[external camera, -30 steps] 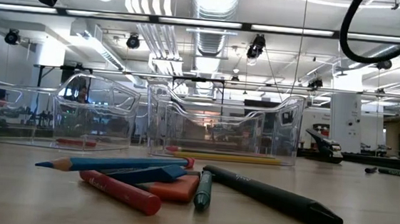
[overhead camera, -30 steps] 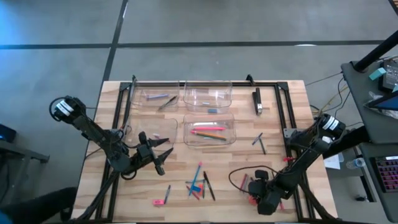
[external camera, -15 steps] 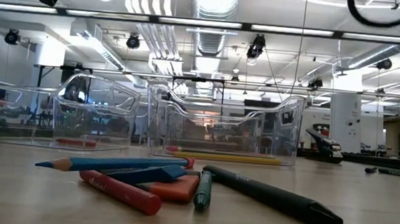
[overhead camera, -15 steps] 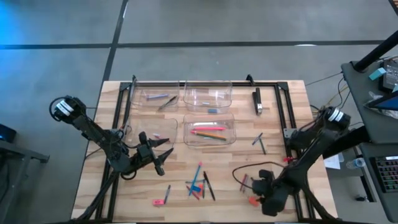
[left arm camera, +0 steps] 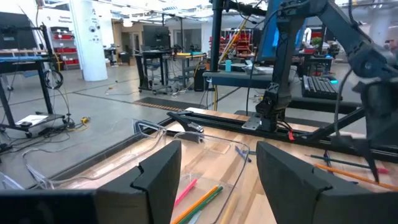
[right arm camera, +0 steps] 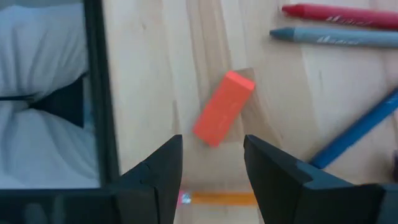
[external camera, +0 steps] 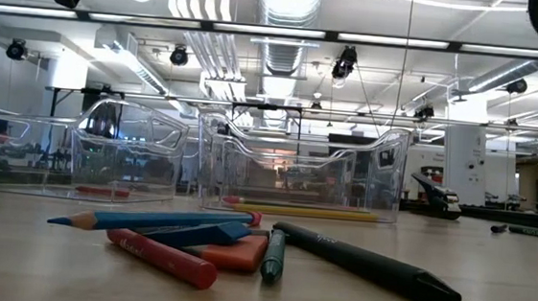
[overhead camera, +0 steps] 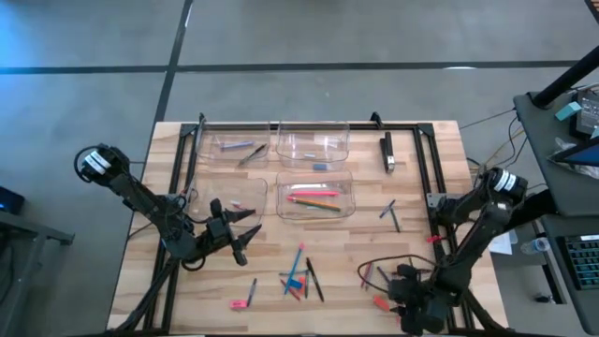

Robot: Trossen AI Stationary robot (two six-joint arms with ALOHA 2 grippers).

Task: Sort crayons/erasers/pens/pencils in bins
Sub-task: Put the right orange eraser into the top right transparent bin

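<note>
The right gripper (right arm camera: pixel 208 171), fingers apart and empty, hovers over an orange eraser (right arm camera: pixel 223 107) lying on the wooden surface (overhead camera: pixel 356 248) beside its black frame rail (right arm camera: pixel 99 93), having retreated toward the near right corner. The left gripper (overhead camera: pixel 245 234), also apart, waits by the bins (overhead camera: pixel 314 195). Ducts and lights line the room's ceiling.

The left gripper (overhead camera: pixel 245 245) hangs over the table's left half with its fingers (left arm camera: pixel 158 171) parted and empty, while the right gripper (right arm camera: pixel 211 163) points down at a slant near the right front corner, likewise parted and empty.
</note>
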